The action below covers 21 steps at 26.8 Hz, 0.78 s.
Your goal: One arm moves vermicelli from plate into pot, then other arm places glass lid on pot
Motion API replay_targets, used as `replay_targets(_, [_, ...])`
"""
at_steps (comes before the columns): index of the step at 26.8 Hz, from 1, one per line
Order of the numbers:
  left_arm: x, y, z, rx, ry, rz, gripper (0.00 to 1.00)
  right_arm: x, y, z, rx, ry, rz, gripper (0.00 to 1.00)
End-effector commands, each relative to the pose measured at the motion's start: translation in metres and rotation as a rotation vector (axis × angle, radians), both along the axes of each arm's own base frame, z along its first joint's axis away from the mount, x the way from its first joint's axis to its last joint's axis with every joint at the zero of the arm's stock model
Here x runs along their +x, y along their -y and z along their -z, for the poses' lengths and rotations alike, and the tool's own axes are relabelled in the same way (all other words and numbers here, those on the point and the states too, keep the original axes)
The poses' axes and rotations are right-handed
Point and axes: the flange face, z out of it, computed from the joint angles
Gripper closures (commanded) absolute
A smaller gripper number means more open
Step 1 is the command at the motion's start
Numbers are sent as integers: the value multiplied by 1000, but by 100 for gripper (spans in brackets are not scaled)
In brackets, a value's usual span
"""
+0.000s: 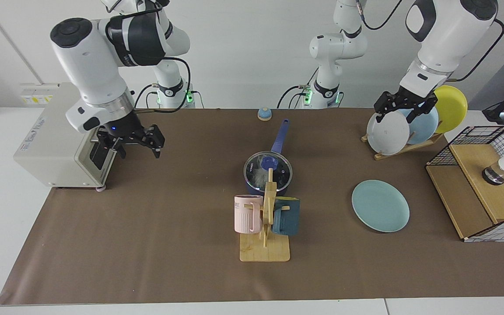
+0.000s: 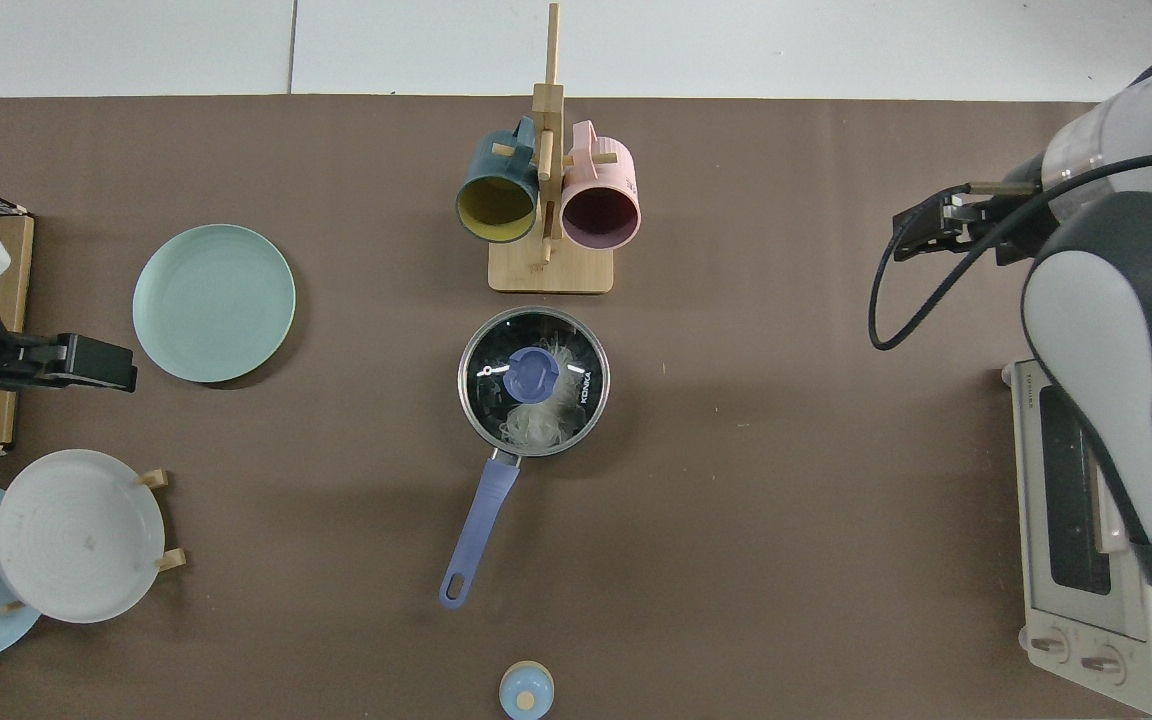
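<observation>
Top view shows one glass lid (image 2: 534, 380) seated on one pot (image 2: 496, 432), one bare plate (image 2: 214, 302) far left, two mugs (image 2: 494, 196), while both spread grippers, right gripper (image 1: 130, 141) and left gripper (image 1: 403, 107), hang empty.

The pot (image 1: 268, 177) stood mid-worktop with the glass lid (image 2: 534, 380) on it and vermicelli (image 2: 536, 420) inside, directly behind the mug rack (image 1: 266, 227) in the facing view. The plate (image 1: 380, 205) lay well apart from both.
</observation>
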Motion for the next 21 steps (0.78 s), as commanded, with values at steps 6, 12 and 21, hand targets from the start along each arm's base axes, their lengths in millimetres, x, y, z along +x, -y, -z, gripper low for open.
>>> replay_targets(6, [0, -1, -4, -2, 3, 8, 0, -41, 56, -36, 12, -55, 1, 0])
replay_targets(12, [0, -1, -4, -2, 3, 8, 0, -74, 70, -63, 10, -19, -8, 0])
replay_targets(21, [0, -1, -4, -2, 3, 8, 0, -108, 82, -72, 25, -16, 5, 0])
